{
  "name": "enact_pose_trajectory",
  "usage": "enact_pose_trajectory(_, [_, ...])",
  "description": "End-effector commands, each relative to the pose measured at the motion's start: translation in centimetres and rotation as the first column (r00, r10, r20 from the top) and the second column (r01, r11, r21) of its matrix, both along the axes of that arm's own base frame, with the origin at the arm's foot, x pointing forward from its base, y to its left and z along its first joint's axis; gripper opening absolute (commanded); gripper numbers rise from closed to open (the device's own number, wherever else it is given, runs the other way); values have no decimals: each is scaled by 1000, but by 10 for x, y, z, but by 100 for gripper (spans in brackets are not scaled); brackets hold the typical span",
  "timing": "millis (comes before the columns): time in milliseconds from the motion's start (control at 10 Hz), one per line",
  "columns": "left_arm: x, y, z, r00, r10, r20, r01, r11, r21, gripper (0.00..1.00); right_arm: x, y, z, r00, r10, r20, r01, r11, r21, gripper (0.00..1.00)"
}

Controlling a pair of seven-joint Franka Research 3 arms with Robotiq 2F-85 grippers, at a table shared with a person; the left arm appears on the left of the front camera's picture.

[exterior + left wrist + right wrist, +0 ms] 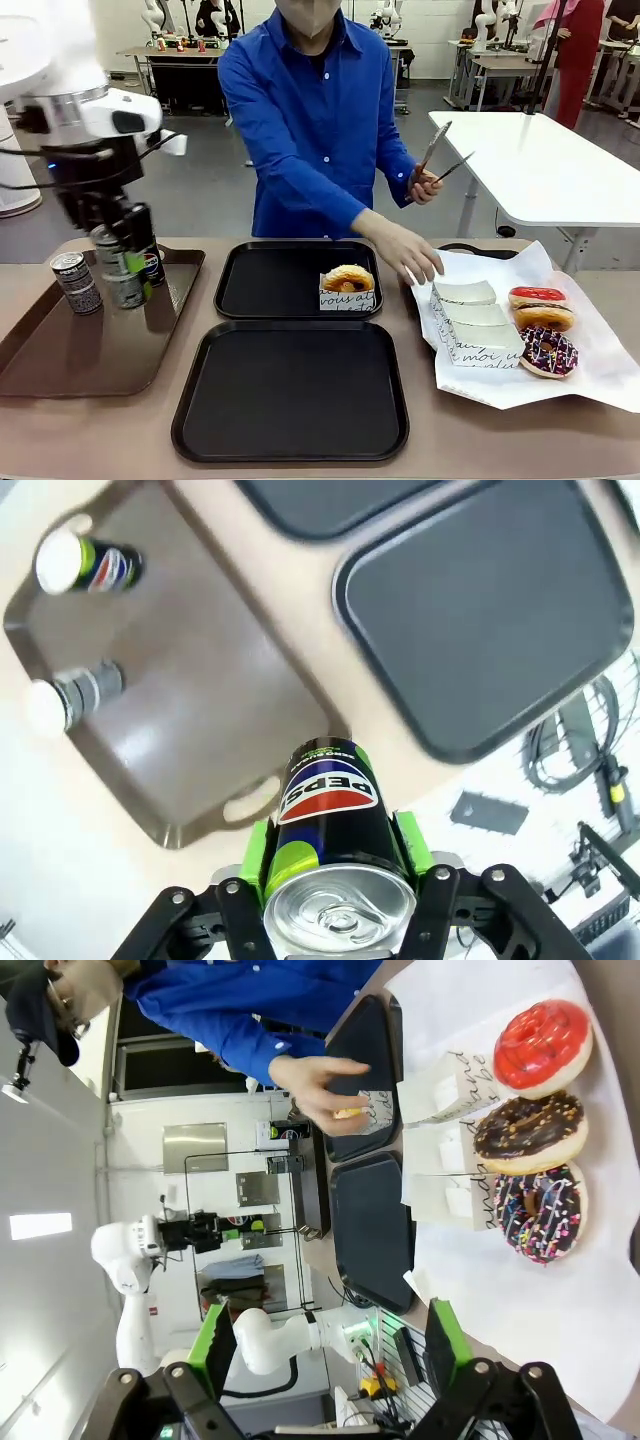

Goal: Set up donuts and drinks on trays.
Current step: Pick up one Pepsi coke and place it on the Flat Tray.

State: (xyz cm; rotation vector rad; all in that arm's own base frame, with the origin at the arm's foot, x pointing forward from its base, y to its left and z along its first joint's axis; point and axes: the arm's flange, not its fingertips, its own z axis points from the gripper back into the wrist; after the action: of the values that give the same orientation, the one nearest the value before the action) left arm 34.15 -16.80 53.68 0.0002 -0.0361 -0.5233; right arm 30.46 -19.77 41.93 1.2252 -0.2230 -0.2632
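My left gripper (pixel 132 255) is shut on a dark Pepsi can (pixel 330 860), held above the glossy brown tray (pixel 60 350); the can (pixel 148 262) looks blurred in the front view. Two more cans stand on that tray, a grey one (pixel 75 692) and a Pepsi one (pixel 85 562). A sleeved glazed donut (pixel 348 280) sits on the far black tray (pixel 270 280), with the person's hand (pixel 410 255) beside it. The near black tray (pixel 290 390) is bare. My right gripper (pixel 330 1350) hangs open off to the side of the white paper (pixel 520 1300), which holds three donuts: red-iced (pixel 543 1045), chocolate (pixel 528 1130) and sprinkled (pixel 540 1210).
White paper sleeves (pixel 470 320) lie on the paper sheet (pixel 590 370) at the right. The person's other hand holds tongs (pixel 435 160) above the table. A white table (pixel 540 170) stands behind at the right.
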Motion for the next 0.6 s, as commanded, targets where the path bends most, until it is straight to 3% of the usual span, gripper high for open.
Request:
enact_pose_trajectory(0, [0, 1, -9, 1000, -4, 5, 4, 1000, -2, 59, 2, 1, 0, 1000, -2, 6, 2, 1000, 9, 100])
enact_pose_trajectory(500, [0, 0, 0, 1000, 0, 0, 0, 1000, 0, 59, 2, 1, 0, 1000, -2, 6, 2, 1000, 9, 100])
